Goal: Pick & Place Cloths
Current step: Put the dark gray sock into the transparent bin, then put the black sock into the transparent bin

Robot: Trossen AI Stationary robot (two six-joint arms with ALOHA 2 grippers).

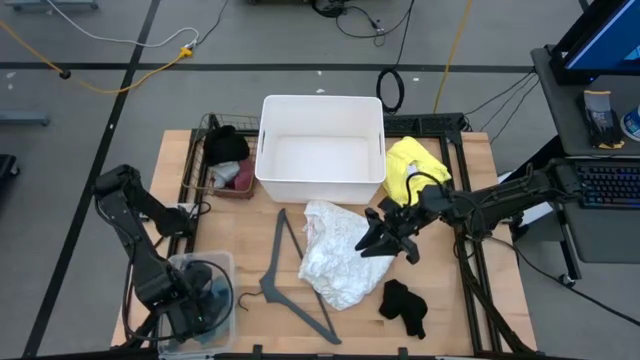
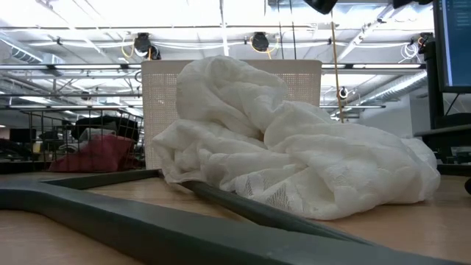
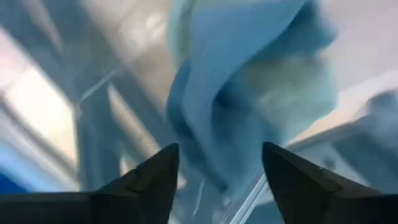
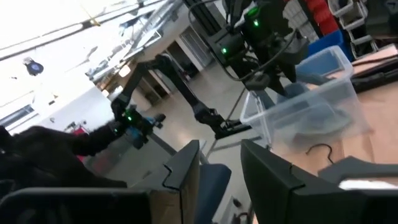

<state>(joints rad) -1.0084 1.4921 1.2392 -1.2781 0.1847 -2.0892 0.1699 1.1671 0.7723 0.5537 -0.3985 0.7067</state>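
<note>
Behind lacy white cloth [image 2: 294, 158], low view shows ceiling lights.

A grey floor [image 1: 90, 100] surrounds the wooden desk [image 1: 470, 310], crossed by dark tape lines [image 1: 250, 66] and loose yellow and white cables [image 1: 120, 45]. To one side stands a dark workstation with a keyboard [image 1: 608, 186] and a lit blue monitor [image 1: 605, 35]. From desk height, the ceiling shows bright strip lights [image 2: 221, 11] and pipework [image 2: 73, 68].
</note>
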